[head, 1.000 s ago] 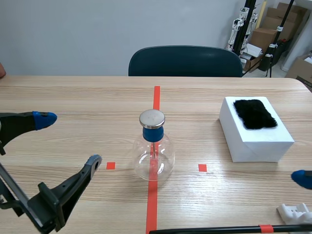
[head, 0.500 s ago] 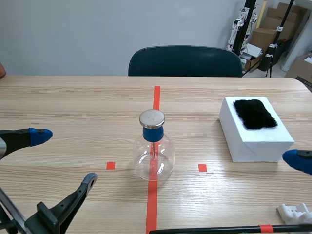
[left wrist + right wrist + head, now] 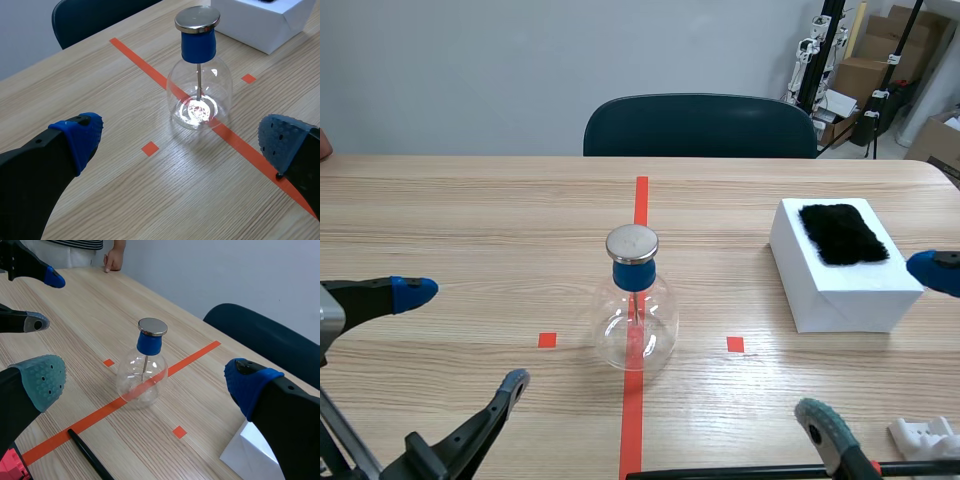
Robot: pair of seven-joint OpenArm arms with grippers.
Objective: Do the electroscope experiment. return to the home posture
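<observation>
The long light wood-grain table (image 3: 470,200) is carrying everything, and both black arms are reaching out over its near side.

The left gripper (image 3: 465,337) is hanging over the near left corner. Within the last second it has been dropping and sliding away from the middle, its fingers spread wide with nothing between them. The right gripper (image 3: 873,345) is changing more. A moment ago only one blue tip was peeking in at the right edge, and now that tip is sitting higher, beside the white cardboard box topped with a black fur patch (image 3: 840,290). Its grey-green partner is coming into sight near the table's near edge, so this one is gaping wide too and holding nothing.

The round clear glass electroscope flask with a blue stopper and a metal disc on top (image 3: 635,325) is standing upright and untouched on the red centre line, well apart from both grippers. The thin black rod with an orange-red band (image 3: 740,470) is lying along the near edge.

I'm judging that the experiment itself is over and the arms are heading home.
</observation>
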